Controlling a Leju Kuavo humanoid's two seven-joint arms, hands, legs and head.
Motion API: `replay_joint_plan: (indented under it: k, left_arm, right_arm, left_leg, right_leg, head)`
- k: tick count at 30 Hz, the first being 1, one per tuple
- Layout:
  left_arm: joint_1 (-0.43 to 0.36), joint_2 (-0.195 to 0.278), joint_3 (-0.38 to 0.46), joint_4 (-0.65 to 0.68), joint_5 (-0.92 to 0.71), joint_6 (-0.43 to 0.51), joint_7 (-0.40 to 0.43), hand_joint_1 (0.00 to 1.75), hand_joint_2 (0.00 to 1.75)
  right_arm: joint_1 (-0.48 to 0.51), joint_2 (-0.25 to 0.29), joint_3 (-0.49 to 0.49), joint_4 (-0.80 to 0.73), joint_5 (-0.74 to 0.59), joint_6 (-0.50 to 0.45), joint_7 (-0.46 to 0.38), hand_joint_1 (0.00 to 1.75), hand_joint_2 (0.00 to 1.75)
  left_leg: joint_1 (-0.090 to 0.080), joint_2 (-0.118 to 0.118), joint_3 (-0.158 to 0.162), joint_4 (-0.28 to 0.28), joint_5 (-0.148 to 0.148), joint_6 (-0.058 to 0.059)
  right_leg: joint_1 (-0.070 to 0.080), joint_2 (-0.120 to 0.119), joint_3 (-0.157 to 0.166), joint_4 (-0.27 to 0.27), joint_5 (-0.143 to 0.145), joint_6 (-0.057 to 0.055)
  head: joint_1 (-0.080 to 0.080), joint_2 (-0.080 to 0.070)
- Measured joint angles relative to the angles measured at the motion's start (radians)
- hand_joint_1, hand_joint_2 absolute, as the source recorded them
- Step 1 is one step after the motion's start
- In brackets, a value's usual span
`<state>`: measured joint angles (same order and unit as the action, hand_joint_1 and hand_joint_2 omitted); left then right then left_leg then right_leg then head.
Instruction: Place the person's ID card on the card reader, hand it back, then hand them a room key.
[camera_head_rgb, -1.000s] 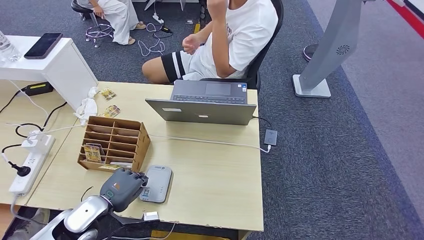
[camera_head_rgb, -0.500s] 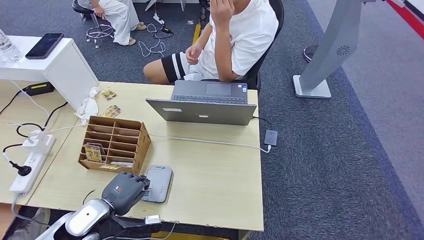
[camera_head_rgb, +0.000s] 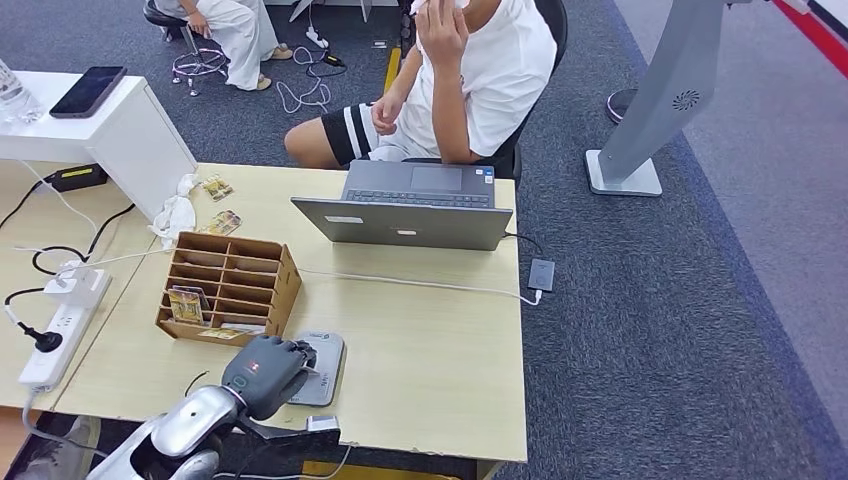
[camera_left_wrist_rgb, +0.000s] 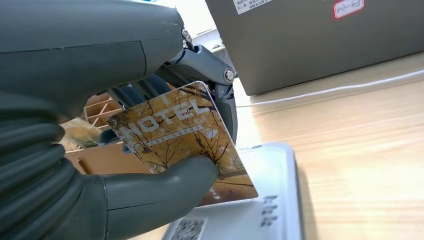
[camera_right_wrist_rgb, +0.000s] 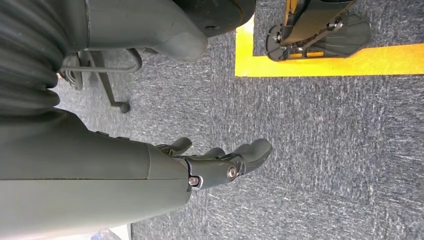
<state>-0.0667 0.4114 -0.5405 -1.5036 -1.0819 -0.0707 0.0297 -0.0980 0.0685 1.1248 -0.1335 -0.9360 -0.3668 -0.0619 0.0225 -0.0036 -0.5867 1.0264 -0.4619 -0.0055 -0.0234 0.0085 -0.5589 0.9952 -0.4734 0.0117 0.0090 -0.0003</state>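
Note:
My left hand (camera_head_rgb: 265, 375) pinches a golden card printed "HOTEL" (camera_left_wrist_rgb: 180, 135) between its thumb (camera_left_wrist_rgb: 165, 185) and darker fingers. The card hangs tilted just above the grey card reader (camera_left_wrist_rgb: 260, 210), its low corner close to the reader's top; I cannot tell whether they touch. From the head view, the hand covers the near left part of the card reader (camera_head_rgb: 325, 362) at the table's front edge. A seated person (camera_head_rgb: 460, 80) in a white shirt faces the table from behind the laptop, one hand at the face. My right hand (camera_right_wrist_rgb: 210, 165) hangs over grey carpet, fingers apart and holding nothing.
A wooden card organizer (camera_head_rgb: 228, 287) with several slots stands just behind my left hand, cards in its lower slots. A grey laptop (camera_head_rgb: 405, 215) sits at the far edge, a white cable running across the table (camera_head_rgb: 430, 340). Power strips (camera_head_rgb: 50, 340) lie at the left.
My left hand has shifted right along the table's front edge with the card, now over the reader's near left part. The person still has a hand at the face.

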Motion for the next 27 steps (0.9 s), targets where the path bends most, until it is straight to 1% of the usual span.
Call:
replay_joint_plan:
  k: [5,10,21,27]
  left_arm:
    - [-0.037,-0.039,0.000,0.028,0.015,-0.002,0.000,1.75,1.75]
    - [-0.056,-0.065,0.000,0.053,0.016,-0.004,0.000,1.75,1.75]
    - [-0.076,-0.090,0.000,0.092,0.016,-0.005,0.007,1.75,1.75]
    - [-0.086,-0.090,0.000,0.116,0.018,-0.015,0.023,1.75,1.75]
  right_arm:
    - [-0.003,0.000,0.011,0.000,0.004,0.000,0.009,0.00,1.75]
    - [-0.005,0.000,0.021,0.000,0.004,0.000,0.016,0.00,1.75]
    - [-0.006,0.000,0.026,0.000,0.007,0.000,0.018,0.00,1.75]
    - [-0.007,0.000,0.033,0.000,0.011,0.000,0.020,0.00,1.75]
  left_leg:
    - [0.000,0.000,0.000,0.000,0.000,0.000]
    - [0.000,0.000,-0.001,0.000,0.000,0.000]
    - [0.000,0.000,-0.001,0.000,0.000,0.000]
    - [0.000,0.000,-0.001,0.000,0.000,0.000]
  right_leg:
    - [0.000,0.000,0.000,0.000,0.000,0.000]
    - [0.000,0.001,-0.001,0.000,0.000,0.000]
    - [0.000,0.001,-0.002,0.000,0.000,0.000]
    - [0.000,0.001,-0.001,0.000,0.000,0.000]
  head:
    - [0.000,0.000]
    - [0.000,0.000]
    - [0.000,0.000]
    - [0.000,0.000]
